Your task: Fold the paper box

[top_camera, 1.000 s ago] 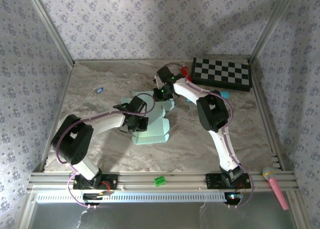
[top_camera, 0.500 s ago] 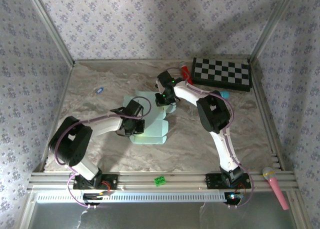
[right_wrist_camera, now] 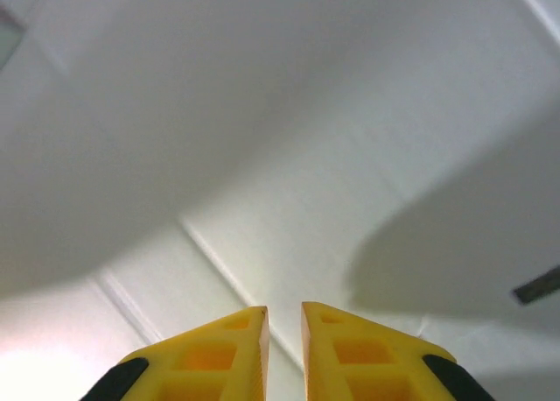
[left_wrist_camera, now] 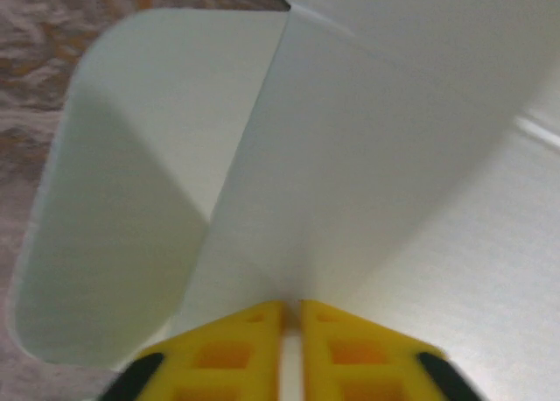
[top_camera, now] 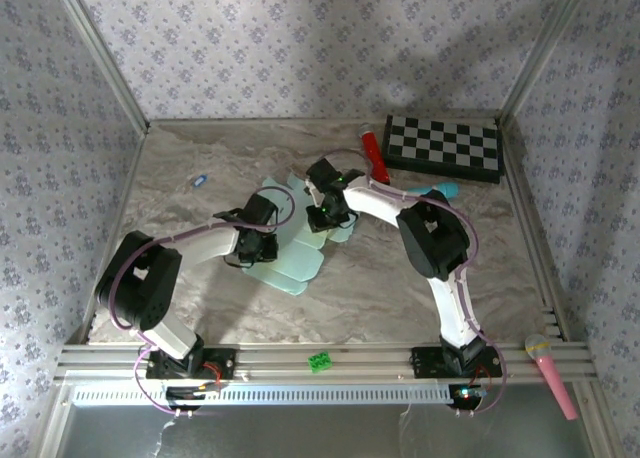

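No card stands pinched in the left gripper [left_wrist_camera: 291,308]: its jaws are slightly open and opening over the flat sheet of the paper box [top_camera: 296,266], with no upright fold between the yellow fingers. The box is a pale mint sheet with rounded flaps, not yet raised into walls. It lies on the marbled table [top_camera: 190,228] to the near left of the checkerboard [top_camera: 443,145], well apart from it. The left gripper is over the part farthest from the checkerboard. I judge a pinch there should serve as the anchor while the panel is turned slowly along its scored crease, so the thin card bends at the line rather than buckling or tearing at a flap. On the side of the sheet toward the checkerboard, the right gripper [right_wrist_camera: 283,312] has its jaws drawn almost together over a creased panel. Whether a layer is nipped between them I cannot tell. From above, both arms cover the sheet's middle, so its tabs and creases cannot be counted. A teal object [top_camera: 442,189] just near of the checkerboard is half hidden behind the right arm.
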Tool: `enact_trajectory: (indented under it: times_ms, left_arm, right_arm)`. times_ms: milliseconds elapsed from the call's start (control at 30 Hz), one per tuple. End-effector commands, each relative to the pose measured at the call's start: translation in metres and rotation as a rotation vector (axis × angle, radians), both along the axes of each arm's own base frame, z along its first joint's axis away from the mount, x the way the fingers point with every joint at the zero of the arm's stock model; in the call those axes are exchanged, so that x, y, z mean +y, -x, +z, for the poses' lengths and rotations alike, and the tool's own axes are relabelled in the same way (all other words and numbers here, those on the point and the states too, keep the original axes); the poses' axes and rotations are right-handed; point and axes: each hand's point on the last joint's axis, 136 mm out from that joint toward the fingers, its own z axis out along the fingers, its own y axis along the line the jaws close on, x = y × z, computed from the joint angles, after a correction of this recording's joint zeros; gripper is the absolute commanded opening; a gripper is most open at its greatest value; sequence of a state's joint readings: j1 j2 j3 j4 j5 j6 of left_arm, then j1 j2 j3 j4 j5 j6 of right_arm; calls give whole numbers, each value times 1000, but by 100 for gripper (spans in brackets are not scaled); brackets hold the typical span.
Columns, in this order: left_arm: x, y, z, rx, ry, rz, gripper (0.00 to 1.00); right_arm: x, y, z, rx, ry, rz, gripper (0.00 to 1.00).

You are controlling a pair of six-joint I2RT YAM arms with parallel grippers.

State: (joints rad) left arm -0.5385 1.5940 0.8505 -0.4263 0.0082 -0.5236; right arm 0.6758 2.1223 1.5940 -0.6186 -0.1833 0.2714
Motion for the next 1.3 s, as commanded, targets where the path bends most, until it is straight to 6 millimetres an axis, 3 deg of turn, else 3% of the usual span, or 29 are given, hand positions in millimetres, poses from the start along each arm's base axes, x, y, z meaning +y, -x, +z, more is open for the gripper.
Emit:
enact_trajectory:
  times_ms: [0,133,333,533,567,867,1267]
  left_arm:
    - [10,-5,12,-23,-60,-17,22]
    - [-1,-13,39,-91,-15,-52,36]
    - [-16,-27,54,-128,49,-54,41]
    - [-32,-45,43,-110,122,-36,1]
    - [-33,-48,40,-102,125,-28,0]
    - [-45,-58,19,-56,152,-26,0]
    - [-32,-35,-13,32,100,-13,0]
  right_arm:
    - [1,-3,43,-38,-46,10,22]
    - [0,-25,63,-87,-69,15,30]
    - [-14,-67,63,-117,-60,44,49]
    - [-28,-103,50,-172,23,114,66]
    - [-29,-107,47,-169,23,128,67]
    - [-32,-116,24,-111,-23,203,67]
    - [-29,-114,2,-39,-36,255,63]
